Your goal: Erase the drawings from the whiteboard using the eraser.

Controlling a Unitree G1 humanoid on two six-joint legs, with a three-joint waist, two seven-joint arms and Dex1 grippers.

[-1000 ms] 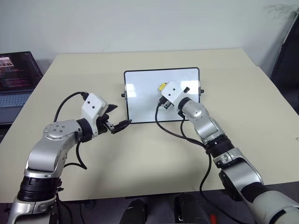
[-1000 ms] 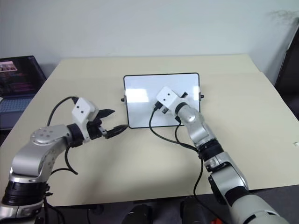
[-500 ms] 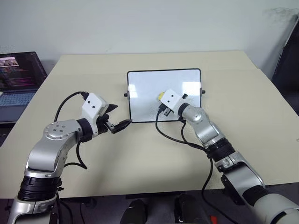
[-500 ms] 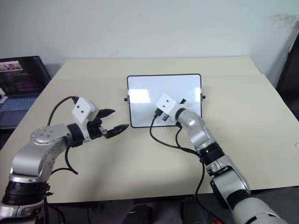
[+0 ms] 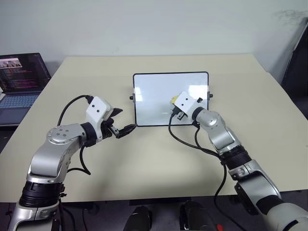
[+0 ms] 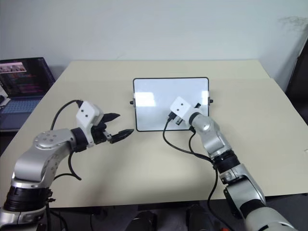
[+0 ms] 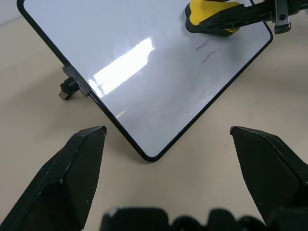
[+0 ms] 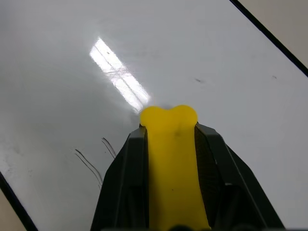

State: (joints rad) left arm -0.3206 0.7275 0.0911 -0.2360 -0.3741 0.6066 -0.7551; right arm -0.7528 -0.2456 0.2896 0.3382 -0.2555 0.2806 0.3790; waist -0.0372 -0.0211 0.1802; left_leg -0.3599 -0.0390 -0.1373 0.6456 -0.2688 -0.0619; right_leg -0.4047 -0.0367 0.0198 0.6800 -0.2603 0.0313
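The whiteboard [image 5: 154, 96] lies flat in the middle of the beige table, black-framed with small side knobs. My right gripper [image 5: 173, 102] is shut on the yellow eraser [image 8: 172, 159] and holds it over the board's near right part. Two faint thin strokes of the drawings [image 8: 94, 162] lie on the board just beside the eraser's tip and also appear in the left wrist view as drawings [image 7: 207, 50]. My left gripper [image 7: 166, 131] stands open and empty just off the board's near left corner, left gripper [image 5: 122, 124] a little above the table.
An open laptop [image 5: 21, 77] sits off the table's far left corner. A dark object [image 5: 297, 53] stands at the right edge beyond the table. Bare table [image 5: 159, 159] stretches between the board and the near edge.
My right gripper has slid the eraser toward the board's near edge and slightly right. The whole view has shifted a little. My left gripper has stayed where it was.
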